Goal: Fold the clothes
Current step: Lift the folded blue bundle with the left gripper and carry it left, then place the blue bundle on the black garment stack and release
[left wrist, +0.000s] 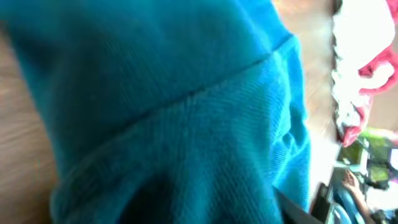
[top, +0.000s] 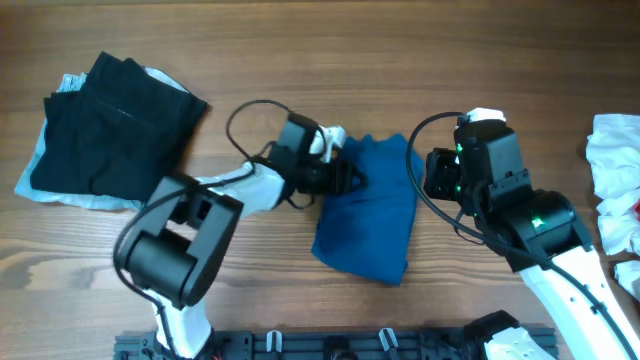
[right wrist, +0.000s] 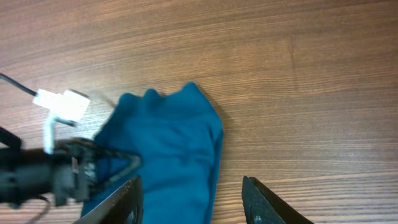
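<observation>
Blue garment (top: 365, 215) lies in the middle of the table (top: 300, 60), doubled into a rough oblong, its top edge bunched and uneven. Left gripper (top: 347, 178) sits at the garment's upper left corner, touching the cloth. Its own camera shows mostly blue fabric pressed close, so I cannot tell whether it is pinching the hem or standing apart. Right gripper (right wrist: 193, 202) hangs above the table at the garment's right side, fingers half open and empty, with the cloth's near edge lying below and between them. The step in hand looks like tidying the bundle or setting up the next fold. To do it well, take a corner on each side at matching height and pinch only the layers meant to travel. Lift low and carry both corners across together so the edge stays straight. Lay the cloth down and let go before drawing away, so the fold isn't dragged open. The rumpled top corner probably wants smoothing first. Black pile (top: 115, 135) rests well apart at the far left, and the white-and-red clothes (top: 612, 165) lie at the far right edge.
</observation>
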You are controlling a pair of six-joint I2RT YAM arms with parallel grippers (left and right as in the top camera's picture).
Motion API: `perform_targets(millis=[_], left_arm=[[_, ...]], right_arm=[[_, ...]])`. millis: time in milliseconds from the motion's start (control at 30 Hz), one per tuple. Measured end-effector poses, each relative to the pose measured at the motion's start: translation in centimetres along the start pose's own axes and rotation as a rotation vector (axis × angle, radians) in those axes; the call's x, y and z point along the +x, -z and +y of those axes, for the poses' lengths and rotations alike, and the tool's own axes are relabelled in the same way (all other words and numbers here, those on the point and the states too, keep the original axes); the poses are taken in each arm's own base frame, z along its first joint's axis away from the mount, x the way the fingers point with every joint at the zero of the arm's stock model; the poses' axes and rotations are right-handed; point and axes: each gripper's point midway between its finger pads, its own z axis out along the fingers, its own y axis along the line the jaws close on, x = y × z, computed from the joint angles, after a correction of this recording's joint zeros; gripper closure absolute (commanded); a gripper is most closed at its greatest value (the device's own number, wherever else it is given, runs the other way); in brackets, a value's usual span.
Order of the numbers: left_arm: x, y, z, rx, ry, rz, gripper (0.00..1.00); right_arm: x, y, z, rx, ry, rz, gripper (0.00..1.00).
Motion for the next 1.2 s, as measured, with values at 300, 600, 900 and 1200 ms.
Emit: perform_targets(millis=[300,600,900,1200], left_arm=[[-1.2,3.2,1.8,-0.062,0.076,-0.036,0.96],[-8.9,27.1,6.6,-0.473,0.072,-0.599,0.96],[-10.7,47.5,13.9,-0.940,0.135,-1.081,0.96],[-11.2,49.6,18.2,-0.995,0.177,-1.133,0.89]], right_arm=[[0.9,0.0,-0.4,0.017,0.003,0.035,0.49],[1.0,0.0,-0.5,0.021,0.005,0.042,0.50],[1.7,0.1,-0.9,0.034,0.011,0.070,0.50],[1.8,0.1,-0.9,0.037,0.000,0.073,0.50]])
